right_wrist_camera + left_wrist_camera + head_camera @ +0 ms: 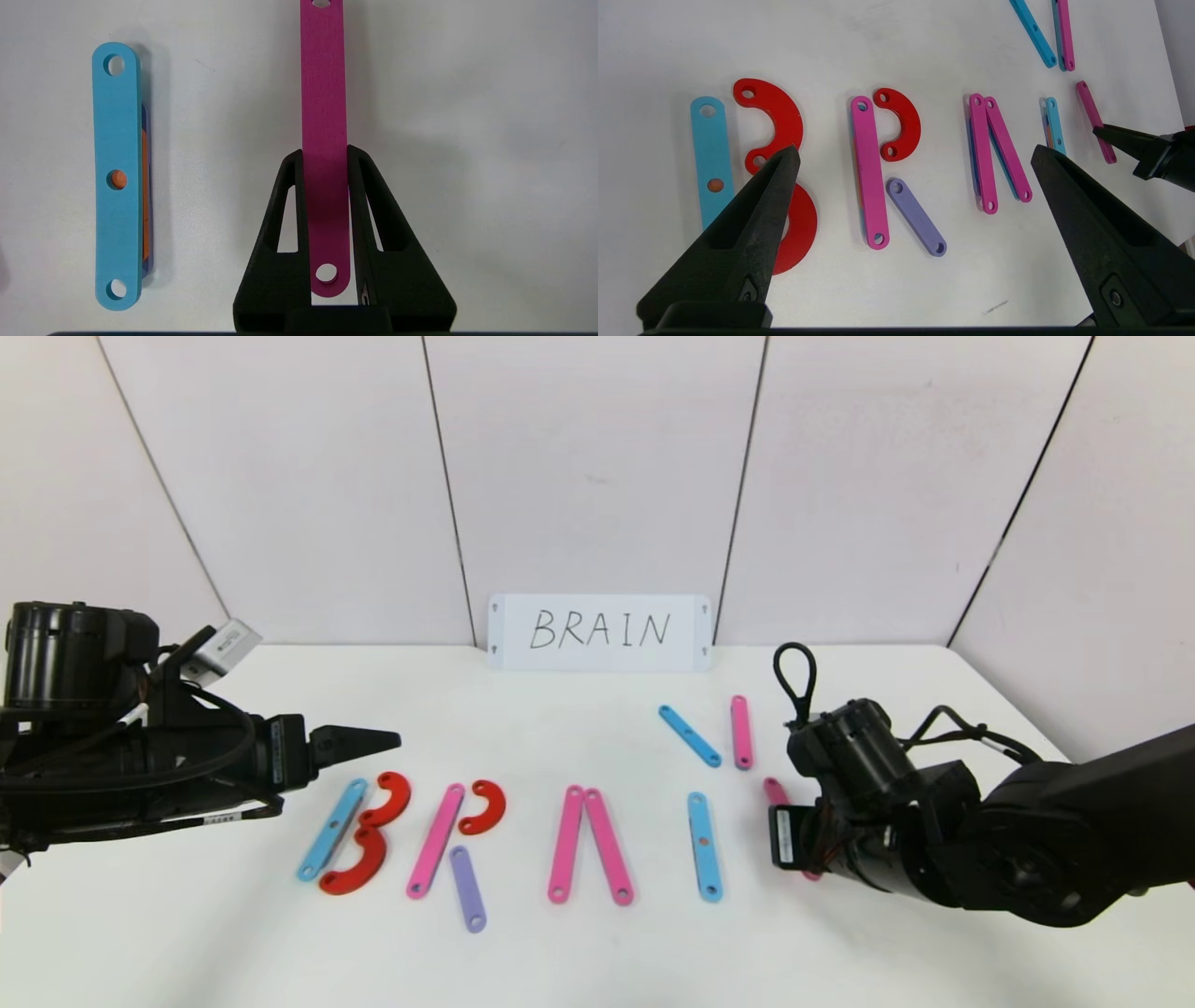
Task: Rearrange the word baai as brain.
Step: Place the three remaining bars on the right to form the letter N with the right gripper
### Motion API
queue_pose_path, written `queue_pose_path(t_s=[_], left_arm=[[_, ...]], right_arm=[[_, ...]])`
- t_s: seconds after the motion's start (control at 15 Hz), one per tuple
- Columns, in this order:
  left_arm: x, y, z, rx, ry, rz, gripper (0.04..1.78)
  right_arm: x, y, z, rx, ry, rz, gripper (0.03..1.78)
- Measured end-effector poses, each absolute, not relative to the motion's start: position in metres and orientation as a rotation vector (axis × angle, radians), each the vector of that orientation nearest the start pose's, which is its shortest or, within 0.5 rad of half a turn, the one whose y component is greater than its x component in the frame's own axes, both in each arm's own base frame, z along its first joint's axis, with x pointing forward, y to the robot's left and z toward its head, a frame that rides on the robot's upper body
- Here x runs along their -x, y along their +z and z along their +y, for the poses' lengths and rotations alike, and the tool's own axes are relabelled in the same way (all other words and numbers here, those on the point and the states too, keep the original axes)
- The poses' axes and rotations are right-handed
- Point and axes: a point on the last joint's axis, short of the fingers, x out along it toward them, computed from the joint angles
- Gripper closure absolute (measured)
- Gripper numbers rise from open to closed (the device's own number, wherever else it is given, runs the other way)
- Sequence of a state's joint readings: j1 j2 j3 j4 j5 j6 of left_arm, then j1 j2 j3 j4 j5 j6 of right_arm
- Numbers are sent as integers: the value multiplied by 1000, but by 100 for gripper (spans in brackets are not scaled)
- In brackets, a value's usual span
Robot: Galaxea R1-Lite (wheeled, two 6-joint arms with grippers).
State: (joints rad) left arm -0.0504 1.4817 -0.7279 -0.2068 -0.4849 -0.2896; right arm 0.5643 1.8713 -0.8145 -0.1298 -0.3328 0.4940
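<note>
Gripping pink bar (pixel 324 140), right gripper (pixel 325 156) clamped, 3 o'clock of blue bar (pixel 117 177); left gripper (pixel 915 158) wide open, empty.

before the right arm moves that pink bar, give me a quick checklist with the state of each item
1. Right gripper shut on the long pink plastic bar: ok.
2. Bar centred between the fingers: ok.
3. Bar lifted off the white table: cannot tell.
4. Left gripper open and apart from the letters, beside the red half-ring curves of the B: ok.
5. Sky-blue bar of the I clear of the held bar: ok.
6. N finished: not ok; its blue diagonal bar and pink upright bar lie farther back.
</note>
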Motion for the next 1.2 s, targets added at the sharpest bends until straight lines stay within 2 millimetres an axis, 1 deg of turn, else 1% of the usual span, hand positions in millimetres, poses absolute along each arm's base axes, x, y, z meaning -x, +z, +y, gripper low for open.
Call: queue_pose_path(t_s=[0.27,0.4,0.47,0.6,0.8,0.93,1.07,1.2], left_arm=[[-237,183,-22,396,-441,613,8],[-237,183,-22,395,-442,613,8],[-237,183,-22,396,-442,613,8],[-237,183,-22,396,-441,612,8],[-237,183,-22,395,-441,612,8],[-237,183,-22,395,-441,612,8],[-237,183,-22,396,-441,613,8],[-237,183,-22,396,-442,612,8]], right_arm=[[-259,89,155,-59,6,865,153],[-258,88,156,-59,10,868,146],[-258,88,156,-59,11,869,140],[-258,88,156,-62,8,867,118],[-258,88,156,-64,8,867,66],[-259,90,156,-71,11,857,37],[-259,91,156,-78,16,846,18],[-260,95,157,-92,29,826,8]])
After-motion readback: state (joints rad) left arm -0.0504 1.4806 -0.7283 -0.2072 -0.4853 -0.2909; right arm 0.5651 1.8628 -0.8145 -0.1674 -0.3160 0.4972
